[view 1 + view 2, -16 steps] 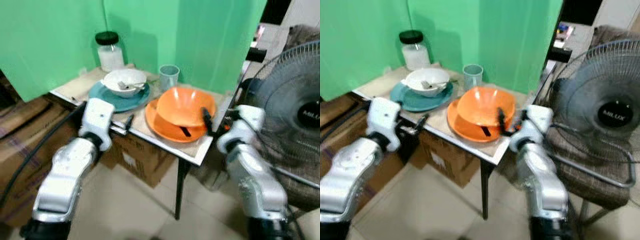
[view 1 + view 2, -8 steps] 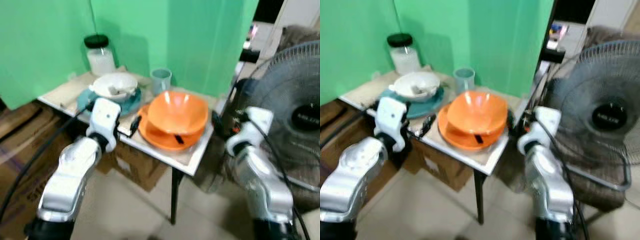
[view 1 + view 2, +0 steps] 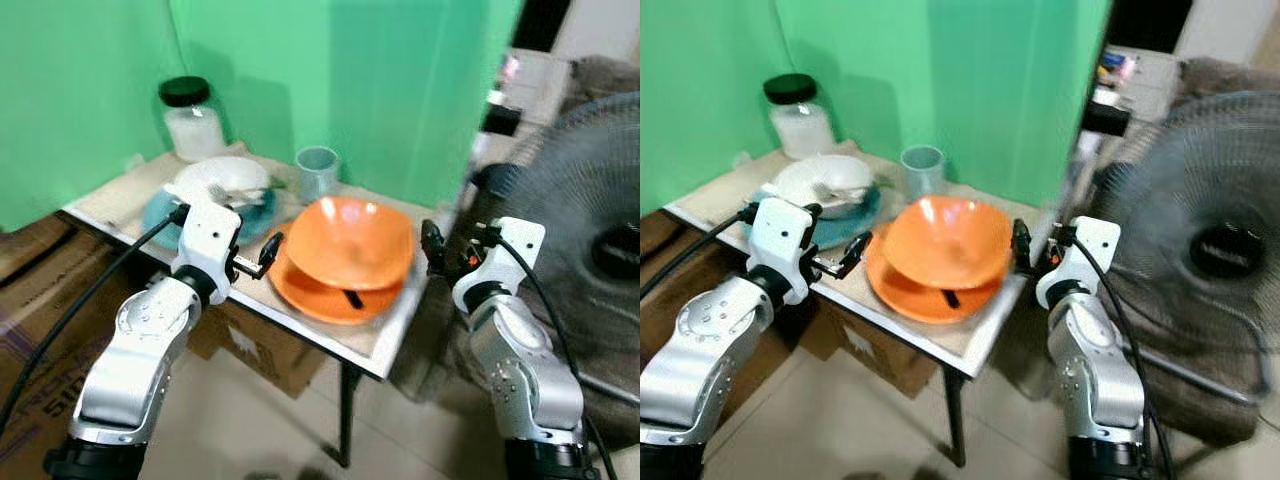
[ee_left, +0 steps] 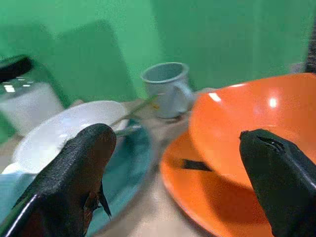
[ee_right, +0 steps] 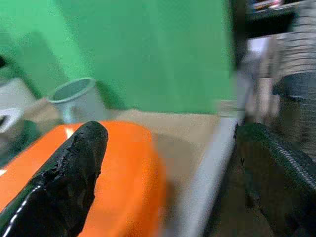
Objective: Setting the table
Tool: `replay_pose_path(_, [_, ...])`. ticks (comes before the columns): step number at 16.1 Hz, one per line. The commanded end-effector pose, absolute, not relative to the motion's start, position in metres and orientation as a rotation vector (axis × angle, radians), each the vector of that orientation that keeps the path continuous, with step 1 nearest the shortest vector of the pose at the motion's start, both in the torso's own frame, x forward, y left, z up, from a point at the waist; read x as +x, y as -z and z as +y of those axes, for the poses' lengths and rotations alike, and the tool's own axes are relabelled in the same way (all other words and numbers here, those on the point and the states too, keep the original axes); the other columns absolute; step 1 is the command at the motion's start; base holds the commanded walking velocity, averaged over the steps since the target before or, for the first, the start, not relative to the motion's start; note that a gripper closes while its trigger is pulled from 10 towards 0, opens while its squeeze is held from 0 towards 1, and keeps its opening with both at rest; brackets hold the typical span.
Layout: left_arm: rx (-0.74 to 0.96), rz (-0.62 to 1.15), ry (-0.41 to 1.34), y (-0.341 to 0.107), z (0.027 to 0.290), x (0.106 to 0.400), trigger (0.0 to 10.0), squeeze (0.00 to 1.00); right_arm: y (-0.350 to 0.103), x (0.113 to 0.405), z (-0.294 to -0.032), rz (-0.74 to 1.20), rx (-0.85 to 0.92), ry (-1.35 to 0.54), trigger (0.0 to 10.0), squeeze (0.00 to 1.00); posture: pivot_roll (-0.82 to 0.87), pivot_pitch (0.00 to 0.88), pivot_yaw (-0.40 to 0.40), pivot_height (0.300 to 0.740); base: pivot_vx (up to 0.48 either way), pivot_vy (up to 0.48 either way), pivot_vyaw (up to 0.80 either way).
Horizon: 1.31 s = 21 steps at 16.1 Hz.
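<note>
— Two grippers are up at the table; how do they stand?

— Both are spread with nothing between the fingers. The left gripper (image 4: pixel 177 168) hovers just off the near edge of the table (image 3: pixel 385 338), its fingers gaping wide toward the gap between the two plates. The right gripper (image 5: pixel 168 168) is parted too, hanging off the table's right edge, beside the orange bowl (image 3: pixel 352 242).

— Where is the tableware?

— That orange bowl sits tilted on an orange plate (image 3: pixel 310 297) at the near right corner, and a dark flat piece lies on the plate under its rim; I cannot tell what it is. A white bowl (image 3: pixel 222 180) rests on a teal plate (image 3: pixel 158 212) toward the left edge, with a utensil leaning in it. A pale blue cup (image 3: pixel 317 173) stands between the two sets, nearer the back edge. A glass jar with a black lid (image 3: pixel 191 119) is at the far left corner.

— And around the table?

— A green backdrop (image 3: pixel 380 80) stands behind, cardboard boxes (image 3: pixel 40 290) sit below left, and a standing fan (image 3: pixel 590 230) is to the right.
</note>
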<state>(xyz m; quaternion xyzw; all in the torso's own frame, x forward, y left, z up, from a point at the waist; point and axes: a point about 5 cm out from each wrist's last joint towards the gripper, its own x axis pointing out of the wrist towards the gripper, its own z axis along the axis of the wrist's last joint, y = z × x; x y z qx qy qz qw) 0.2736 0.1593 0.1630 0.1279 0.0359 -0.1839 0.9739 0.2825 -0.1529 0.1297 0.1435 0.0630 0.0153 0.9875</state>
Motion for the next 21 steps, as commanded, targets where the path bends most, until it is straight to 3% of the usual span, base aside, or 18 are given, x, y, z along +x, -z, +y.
replay_pose_path(1, [0.266,0.076,0.364,-0.164,0.164,0.273,10.0,0.49,-0.136,0.285,-0.142,0.124,0.326,-0.092,10.0,0.00,0.17,0.000,0.018,0.740,0.270,0.000,0.00])
replay_pose_path(2, [0.272,0.075,0.379,-0.164,0.163,0.273,10.0,0.48,-0.138,0.287,-0.142,0.135,0.363,-0.134,10.0,1.00,0.17,0.000,0.019,0.740,0.000,0.000,0.00])
replay_pose_path(7, [0.294,0.070,0.505,-0.165,0.157,0.268,10.0,0.48,-0.146,0.298,-0.151,0.225,0.353,-0.189,10.0,1.00,0.17,0.000,0.019,0.740,0.000,0.000,0.00])
replay_pose_path(12, [0.250,0.139,0.780,-0.165,0.152,0.248,10.0,0.48,-0.148,0.304,-0.152,0.444,0.342,-0.231,10.0,0.97,0.17,0.000,0.019,0.740,0.000,0.000,0.00])
replay_pose_path(13, [0.243,0.165,0.824,-0.164,0.153,0.243,10.0,0.48,-0.147,0.303,-0.150,0.497,0.355,-0.249,10.0,0.19,0.17,0.000,0.019,0.740,0.000,0.000,0.00])
replay_pose_path(14, [0.242,0.184,0.864,-0.163,0.154,0.239,10.0,0.48,-0.144,0.302,-0.146,0.549,0.385,-0.256,10.0,0.00,0.18,0.000,0.019,0.740,0.000,0.000,0.00])
replay_pose_path(17, [0.236,0.207,0.909,-0.162,0.155,0.233,10.0,0.47,-0.141,0.300,-0.130,0.622,0.531,-0.313,10.0,0.00,0.18,0.000,0.015,0.740,0.000,0.000,0.00])
replay_pose_path(18, [0.236,0.210,0.909,-0.162,0.155,0.233,10.0,0.48,-0.141,0.299,-0.128,0.630,0.548,-0.320,9.2,0.00,0.18,0.000,0.014,0.740,0.000,0.000,0.00])
replay_pose_path(19, [0.240,0.217,0.909,-0.162,0.156,0.232,10.0,0.47,-0.141,0.299,-0.123,0.646,0.577,-0.328,4.5,0.00,0.18,0.000,0.014,0.740,0.000,0.000,0.00])
replay_pose_path(20, [0.245,0.219,0.907,-0.161,0.157,0.232,10.0,0.47,-0.140,0.299,-0.121,0.657,0.600,-0.328,3.1,0.00,0.18,0.000,0.014,0.740,0.000,0.000,0.00])
replay_pose_path(21, [0.249,0.218,0.905,-0.162,0.158,0.232,10.0,0.47,-0.139,0.299,-0.120,0.666,0.642,-0.319,0.8,0.00,0.18,0.000,0.015,0.740,0.000,0.000,0.00])
